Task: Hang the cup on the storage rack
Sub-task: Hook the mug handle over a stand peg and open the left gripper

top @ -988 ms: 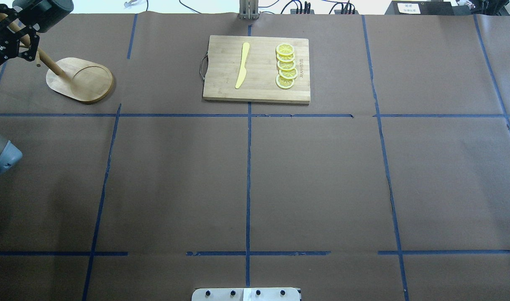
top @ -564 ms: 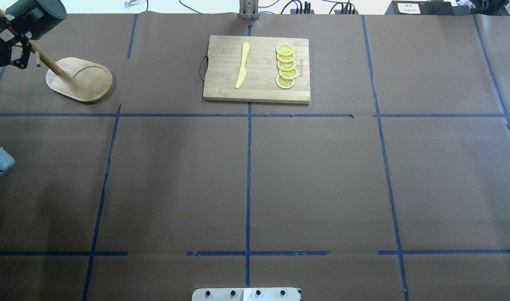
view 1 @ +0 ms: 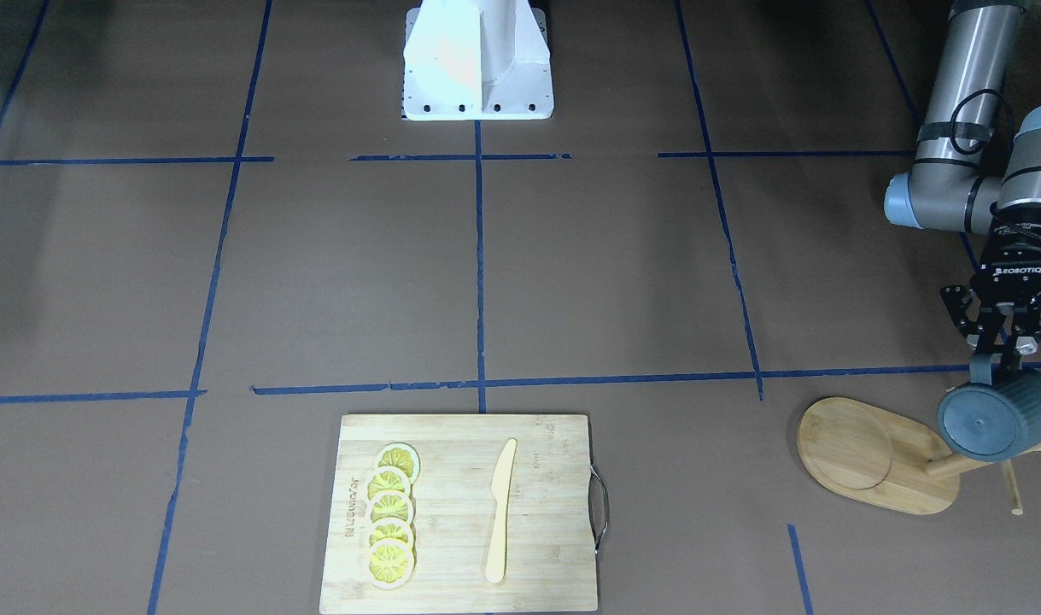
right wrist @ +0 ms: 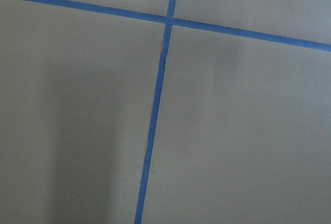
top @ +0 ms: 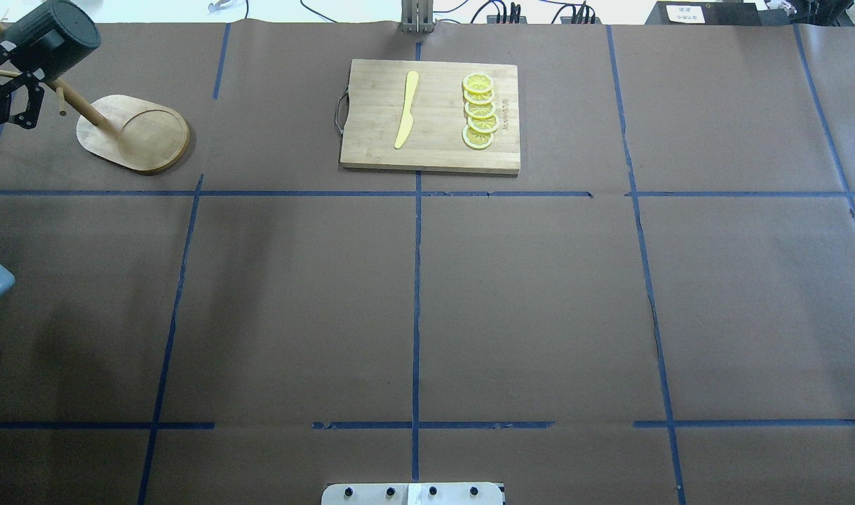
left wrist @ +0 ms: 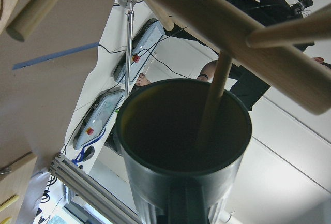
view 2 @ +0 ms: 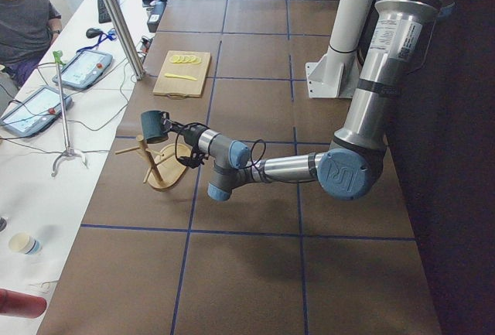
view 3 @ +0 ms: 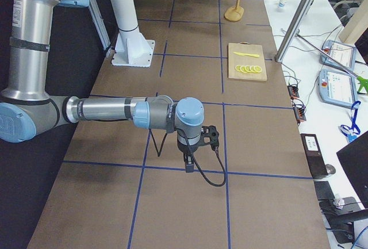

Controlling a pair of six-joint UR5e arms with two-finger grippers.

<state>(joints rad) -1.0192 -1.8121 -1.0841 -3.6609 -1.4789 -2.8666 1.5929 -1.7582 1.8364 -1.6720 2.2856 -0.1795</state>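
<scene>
You have the cup (view 1: 994, 416) up in the air at the far left corner of the table, lying on its side at the top of the storage rack (view 1: 866, 457), its closed bottom turned mostly to the right. In the left wrist view a thin peg (left wrist: 214, 97) crosses the cup's open mouth and seems to reach inside, though you cannot tell there whether it bears any weight. The left gripper (view 1: 1004, 357) is clamped on the cup at what looks like the handle side, so the cup is carried, not hung. By these views the carrying is done and the placing is under way. What remains is to settle the cup on a peg, let go and back away without tipping the rack. The right gripper (view 3: 187, 167) hangs over the table's near right part, well apart; you cannot tell whether it is parted or closed. The cutting board (top: 431, 116) sits mid-table by the far edge.
</scene>
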